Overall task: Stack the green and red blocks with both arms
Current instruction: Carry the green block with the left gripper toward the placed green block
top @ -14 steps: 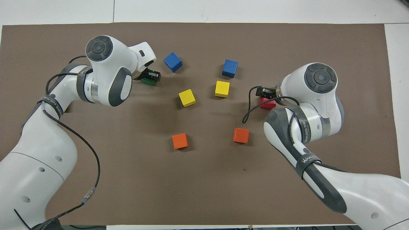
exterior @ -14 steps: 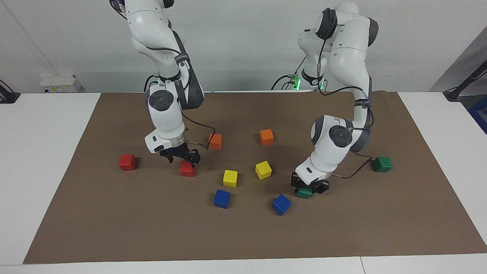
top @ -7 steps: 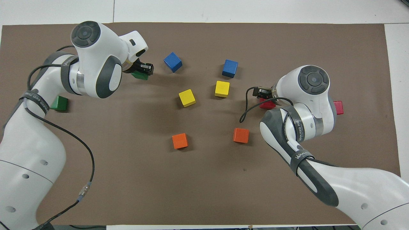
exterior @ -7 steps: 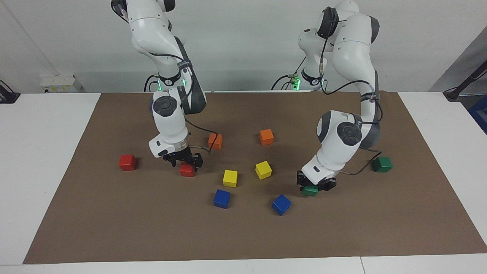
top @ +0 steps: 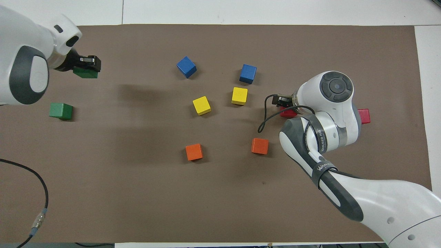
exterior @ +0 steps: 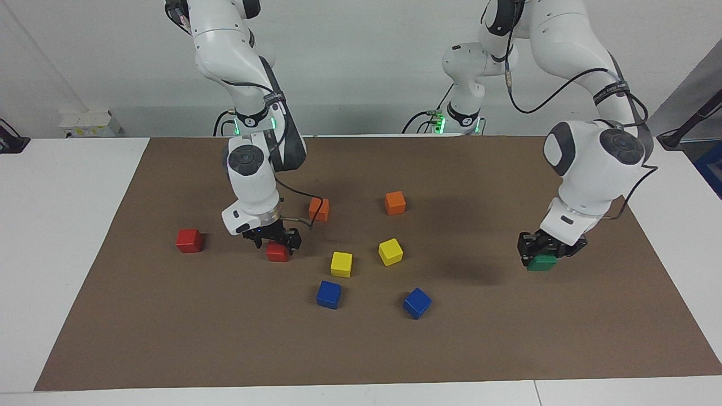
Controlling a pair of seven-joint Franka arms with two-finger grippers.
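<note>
Our left fingers [exterior: 525,248] are clenched on a green block [exterior: 541,263], which hangs clear of the surface [exterior: 507,338] in the middle band of the facing view, at the left arm's end. What the coming move turns on is where the second green block [top: 61,111] lies from that grip: in the overhead view it sits lower in the frame than the held one and closer to the frame's edge, so we judge the carry must come back toward the robots before lowering. In the facing view the wrist hides it. Our right fingers [exterior: 291,238] are released, spread low about a red block [exterior: 277,252] that rests on the surface near the frame's centre. The second red block [exterior: 189,240] lies at that height in the frame, toward the right arm's end, well apart.
</note>
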